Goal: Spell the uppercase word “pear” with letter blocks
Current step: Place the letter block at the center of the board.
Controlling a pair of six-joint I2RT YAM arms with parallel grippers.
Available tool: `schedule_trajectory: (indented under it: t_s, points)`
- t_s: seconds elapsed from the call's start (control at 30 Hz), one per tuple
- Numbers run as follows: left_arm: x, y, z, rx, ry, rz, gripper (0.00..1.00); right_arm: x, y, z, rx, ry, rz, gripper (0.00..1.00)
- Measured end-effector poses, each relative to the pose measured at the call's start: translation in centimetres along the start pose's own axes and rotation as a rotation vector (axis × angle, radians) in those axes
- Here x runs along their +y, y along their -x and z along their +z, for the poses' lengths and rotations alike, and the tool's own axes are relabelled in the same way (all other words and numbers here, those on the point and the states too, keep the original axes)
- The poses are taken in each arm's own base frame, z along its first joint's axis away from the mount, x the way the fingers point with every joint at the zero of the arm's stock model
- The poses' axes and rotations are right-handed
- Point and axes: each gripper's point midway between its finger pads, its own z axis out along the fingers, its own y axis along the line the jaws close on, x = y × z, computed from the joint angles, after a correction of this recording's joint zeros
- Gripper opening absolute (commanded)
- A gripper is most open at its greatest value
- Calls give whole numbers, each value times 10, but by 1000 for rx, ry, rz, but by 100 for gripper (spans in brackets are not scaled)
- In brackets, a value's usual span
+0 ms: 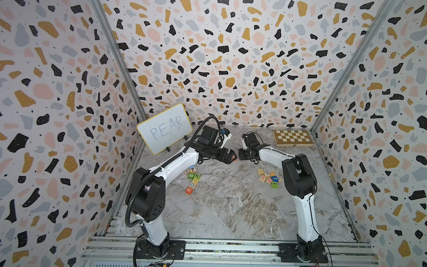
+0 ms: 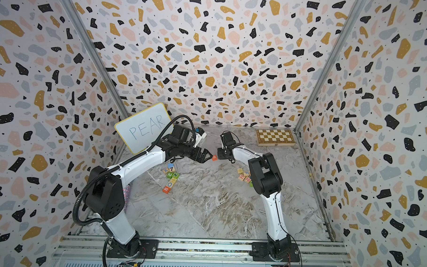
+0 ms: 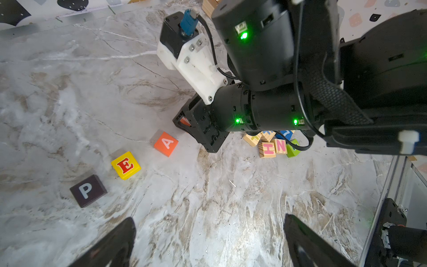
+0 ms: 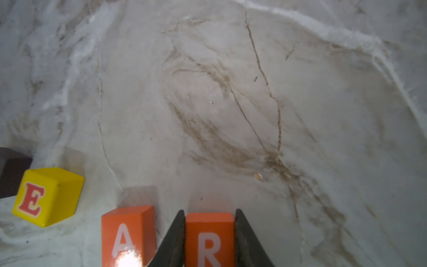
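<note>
Right claw (image 4: 209,211) is pinching the R block (image 4: 209,240), one finger on each side face, letter up. R sits just beside the A block (image 4: 126,235) with a small gap, ending a loose row on the marble counter (image 4: 254,92): P block (image 3: 87,190), E block (image 3: 126,165), A, R. Can't tell if R touches the counter. Left claw (image 3: 210,219) is spread wide over bare counter near the row.

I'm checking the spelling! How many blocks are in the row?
4: P block, E block and A block sit apart on the table; R block is next to A, held in the right gripper.
</note>
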Motion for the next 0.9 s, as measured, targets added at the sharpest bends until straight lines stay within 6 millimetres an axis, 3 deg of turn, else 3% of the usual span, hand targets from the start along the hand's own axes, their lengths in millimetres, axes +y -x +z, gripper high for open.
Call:
schedule_trajectory:
  t_s: [0.7,0.9]
  points:
    - [-2,0,1,2,-1,-11,99,2,-1,1,-6,-66,28,27]
    - [-2,0,1,0,-1,-10,99,3,-1,1,-6,-69,26,38]
